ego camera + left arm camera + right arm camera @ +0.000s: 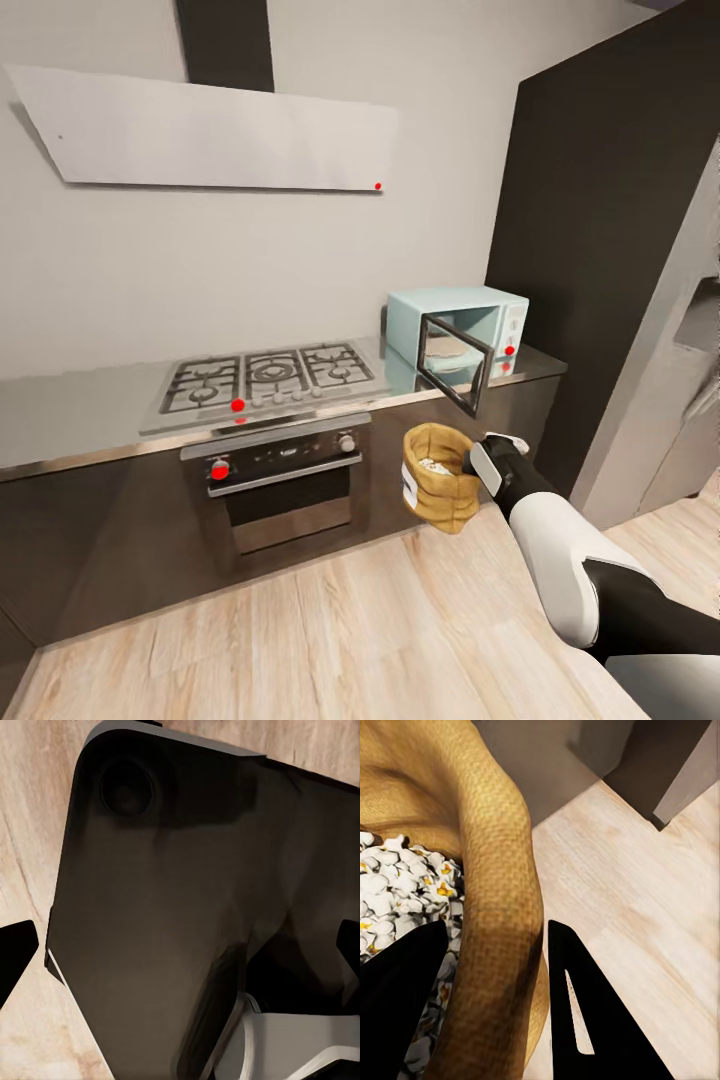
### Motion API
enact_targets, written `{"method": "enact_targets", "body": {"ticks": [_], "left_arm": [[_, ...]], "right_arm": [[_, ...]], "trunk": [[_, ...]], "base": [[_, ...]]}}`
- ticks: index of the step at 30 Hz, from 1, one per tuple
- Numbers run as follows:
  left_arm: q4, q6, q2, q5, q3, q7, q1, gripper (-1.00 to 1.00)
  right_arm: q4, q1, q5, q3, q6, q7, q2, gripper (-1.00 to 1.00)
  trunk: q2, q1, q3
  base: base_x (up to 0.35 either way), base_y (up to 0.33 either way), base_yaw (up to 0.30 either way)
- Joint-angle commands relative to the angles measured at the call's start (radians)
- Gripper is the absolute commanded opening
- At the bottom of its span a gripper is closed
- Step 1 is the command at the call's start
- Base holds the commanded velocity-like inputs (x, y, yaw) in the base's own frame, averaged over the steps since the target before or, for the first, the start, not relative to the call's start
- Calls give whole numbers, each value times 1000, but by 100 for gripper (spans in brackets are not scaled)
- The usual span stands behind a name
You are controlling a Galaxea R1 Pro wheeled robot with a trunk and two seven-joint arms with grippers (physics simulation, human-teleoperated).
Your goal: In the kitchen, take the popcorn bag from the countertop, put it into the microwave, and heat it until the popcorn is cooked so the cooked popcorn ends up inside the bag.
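- The step in hand looks like carrying: the bag (440, 475) hangs in the air in front of the cabinet fronts, below the bench (90, 410) edge and just under the microwave (458, 330), whose door stands open.
- The microwave sits at the right end of the bench, beside the hob (265, 380).
- The right gripper (478, 466) is clenched on the bag's rim: in the right wrist view one finger (397, 990) lies inside on the popcorn (397, 885), the other outside the wall, so the gap is only as wide as the bag's side.
- The popcorn looks white and puffed, though I cannot judge from that alone whether heating is done.
- If the bag is going in, the next move calls for a lift above the bench edge, then a reach past the door into the cavity, keeping the bag upright.
- Left gripper: the left wrist view shows a dark robot body over the floor (30, 817); I cannot tell its state.
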Motion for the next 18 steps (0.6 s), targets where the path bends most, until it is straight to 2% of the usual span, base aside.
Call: {"method": "enact_targets", "body": {"ticks": [1,5,7,9,15,18], "left_arm": [[-1,-1,0,5,0,0,0,100],[-1,-1,0,5,1,0,0,100],[-1,-1,0,5,1,0,0,100],[-1,-1,0,5,1,0,0,100],[-1,0,0,5,1,2,0,100],[-1,0,0,5,1,1,0,100]], "right_arm": [[-1,-1,-5,-2,2,-6,0,-100],[4,-1,-5,-2,-7,-8,-4,-100],[7,-1,-6,-2,-8,-6,-31,-100],[9,-1,-7,-2,-8,-4,-40,-100],[10,-1,-6,-1,-5,-4,-42,-100],[10,-1,-1,0,2,-5,-42,-100]], "trunk": [[-1,0,-1],[-1,0,-1],[-1,0,-1],[-1,0,-1],[-1,0,-1],[-1,0,-1]], "base": [[0,0,-29],[0,0,-8],[0,0,-1],[0,0,0],[0,-1,0],[0,-165,0]]}}
